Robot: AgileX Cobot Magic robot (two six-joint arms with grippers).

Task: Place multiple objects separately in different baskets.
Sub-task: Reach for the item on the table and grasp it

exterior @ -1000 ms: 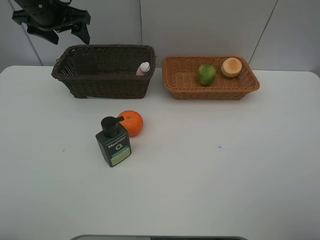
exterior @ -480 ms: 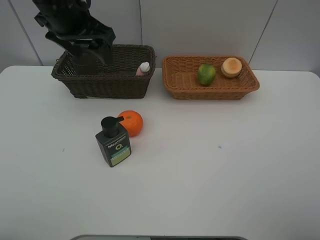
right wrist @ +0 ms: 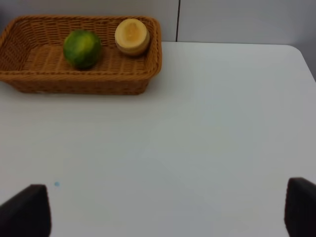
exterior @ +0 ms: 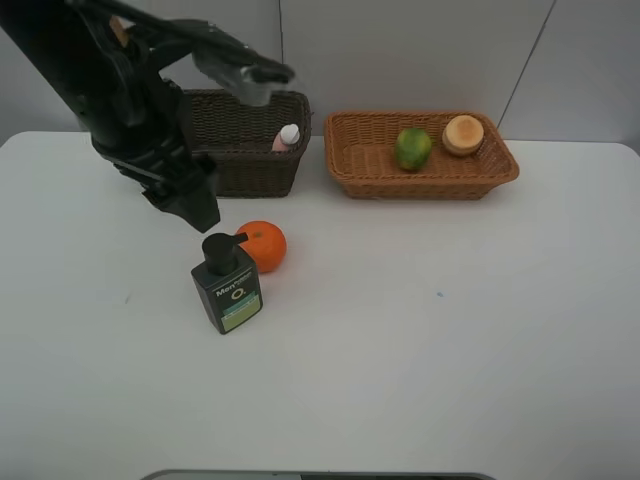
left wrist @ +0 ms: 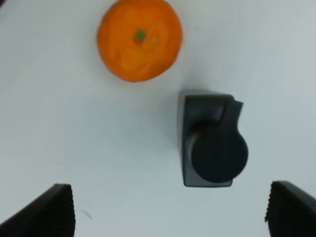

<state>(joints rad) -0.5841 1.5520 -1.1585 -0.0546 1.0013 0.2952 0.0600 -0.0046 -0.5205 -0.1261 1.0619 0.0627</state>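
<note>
A dark green-black pump bottle (exterior: pixel 227 285) stands on the white table with an orange (exterior: pixel 262 246) close to its far right side. My left gripper (exterior: pixel 190 205) hangs open just behind and left of them, holding nothing. In the left wrist view the bottle (left wrist: pixel 212 143) and orange (left wrist: pixel 139 39) lie ahead of the open left gripper (left wrist: pixel 170 212). The dark brown basket (exterior: pixel 250 160) holds a slim pink spray bottle (exterior: pixel 288 137); the arm hides its left part. The tan basket (exterior: pixel 430 185) holds a green fruit (exterior: pixel 412 148) and a round bread bun. My right gripper (right wrist: pixel 163 210) is open and empty.
Both baskets stand side by side at the back of the table. In the right wrist view the tan basket (right wrist: pixel 79 81) with the green fruit (right wrist: pixel 82 48) and round bread bun is far ahead. White wall panels rise behind the table.
My left arm has swung forward from behind the dark basket to just above the pump bottle and orange. The objects have not moved.
</note>
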